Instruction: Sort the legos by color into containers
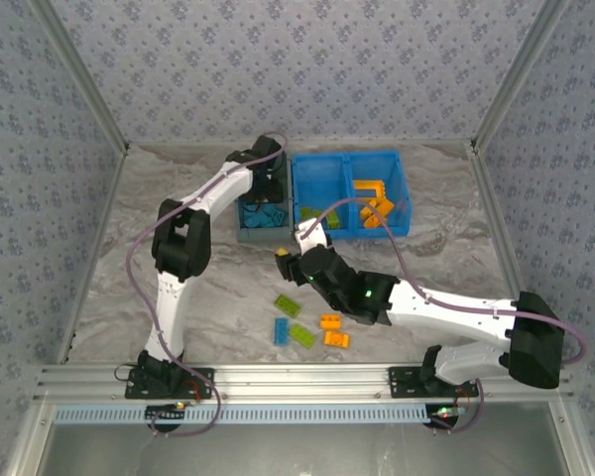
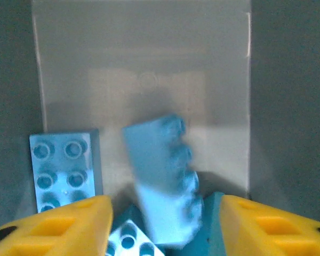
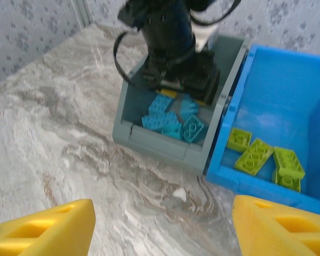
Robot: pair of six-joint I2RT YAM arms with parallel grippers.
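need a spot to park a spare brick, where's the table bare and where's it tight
The table is bare left of the left arm up to the wall, and right of the blue bin down to the right arm. Crowded: the loose bricks at front centre, and the grey bin, where the left hand hangs over blue bricks.

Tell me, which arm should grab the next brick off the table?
Probably right. The right end effector hangs open and empty close to the loose bricks. The left end effector is farther off, over the grey bin, with a blue brick beneath it.
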